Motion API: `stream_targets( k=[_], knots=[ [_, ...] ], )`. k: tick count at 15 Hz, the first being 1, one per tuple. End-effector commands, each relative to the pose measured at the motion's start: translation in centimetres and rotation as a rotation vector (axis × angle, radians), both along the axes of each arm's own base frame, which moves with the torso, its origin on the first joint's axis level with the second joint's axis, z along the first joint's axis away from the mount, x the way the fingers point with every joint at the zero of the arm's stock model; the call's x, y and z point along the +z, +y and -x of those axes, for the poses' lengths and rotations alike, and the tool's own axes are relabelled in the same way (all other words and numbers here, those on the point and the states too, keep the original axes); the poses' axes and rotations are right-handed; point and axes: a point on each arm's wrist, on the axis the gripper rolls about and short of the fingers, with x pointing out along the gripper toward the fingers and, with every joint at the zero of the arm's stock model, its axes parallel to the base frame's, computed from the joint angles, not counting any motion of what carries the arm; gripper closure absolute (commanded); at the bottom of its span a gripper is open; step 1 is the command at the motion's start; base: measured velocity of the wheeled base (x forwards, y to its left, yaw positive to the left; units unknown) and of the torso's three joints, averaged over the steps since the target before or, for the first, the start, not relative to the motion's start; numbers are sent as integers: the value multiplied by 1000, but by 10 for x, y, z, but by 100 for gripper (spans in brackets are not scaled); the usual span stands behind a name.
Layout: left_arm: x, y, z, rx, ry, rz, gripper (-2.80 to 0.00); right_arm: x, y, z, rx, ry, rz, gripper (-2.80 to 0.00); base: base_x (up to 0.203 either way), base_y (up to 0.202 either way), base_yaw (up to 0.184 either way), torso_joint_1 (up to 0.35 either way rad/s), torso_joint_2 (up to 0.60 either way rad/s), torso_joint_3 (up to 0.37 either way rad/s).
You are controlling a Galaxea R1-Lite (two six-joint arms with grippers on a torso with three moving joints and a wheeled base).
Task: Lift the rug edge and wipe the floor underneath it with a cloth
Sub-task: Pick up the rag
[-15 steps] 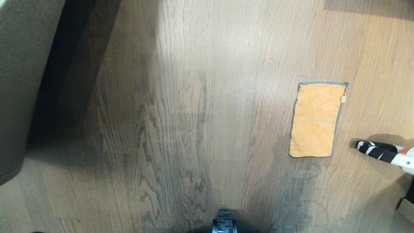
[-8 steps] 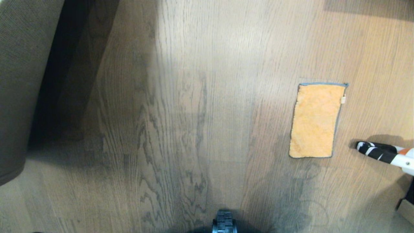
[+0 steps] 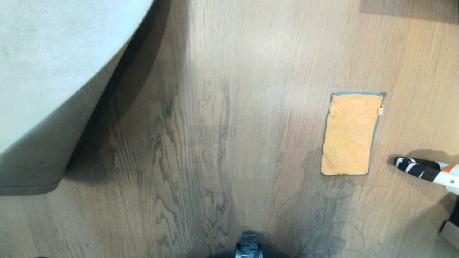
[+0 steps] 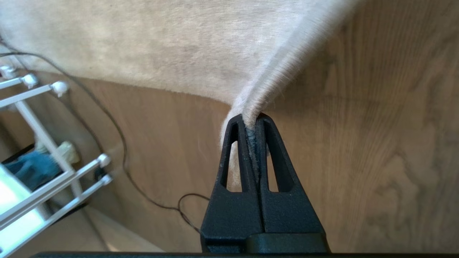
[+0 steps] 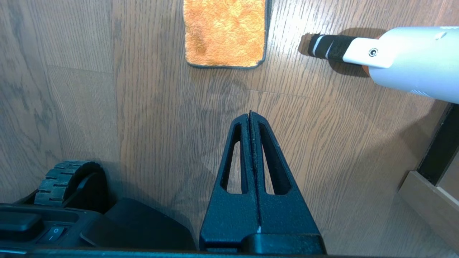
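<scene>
The rug edge [image 4: 272, 79] is pinched between the tips of my left gripper [image 4: 252, 118], which is shut on it above the floor [image 4: 376, 143]. In the head view the lifted rug [image 3: 53, 64] fills the upper left. Its pale pile faces up, with a darker shaded band [image 3: 39, 157] below it and a shadow on the planks beside it. The left gripper itself is outside that view. The orange cloth [image 3: 349, 132] lies flat on the floor [image 3: 222, 107] at the right. My right gripper [image 5: 250, 114] hangs shut and empty, short of the cloth [image 5: 225, 32].
A white tool with a black-and-white striped tip [image 3: 426, 170] lies just right of the cloth. My base's wheel [image 3: 248, 245] is at the bottom centre. A white rack [image 4: 46, 143] and a thin dark cable [image 4: 122, 150] lie beyond the rug. A furniture edge [image 5: 430, 193] is at the right.
In the head view the rug has swung further right and now shows its pale pile where dark backing showed before. The cloth and the right arm have not moved.
</scene>
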Motion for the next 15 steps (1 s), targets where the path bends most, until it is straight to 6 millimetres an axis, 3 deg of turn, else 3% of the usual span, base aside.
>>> stream_targets(
  k=[1,3,10,15],
  knots=[
    [-8,-9,-19,29,80,-6,0,0,0,0,1,-1,1,0,0,0,0,0,0,0],
    [-20,-9,-20,40,93,30,0,0,0,0,1,0,1,0,0,0,0,0,0,0],
    [-30,-22,-47,-84,251,21,0,0,0,0,1,-1,1,0,0,0,0,0,0,0],
    [-51,-26,-72,-51,170,67,0,0,0,0,1,0,1,0,0,0,0,0,0,0]
  ],
)
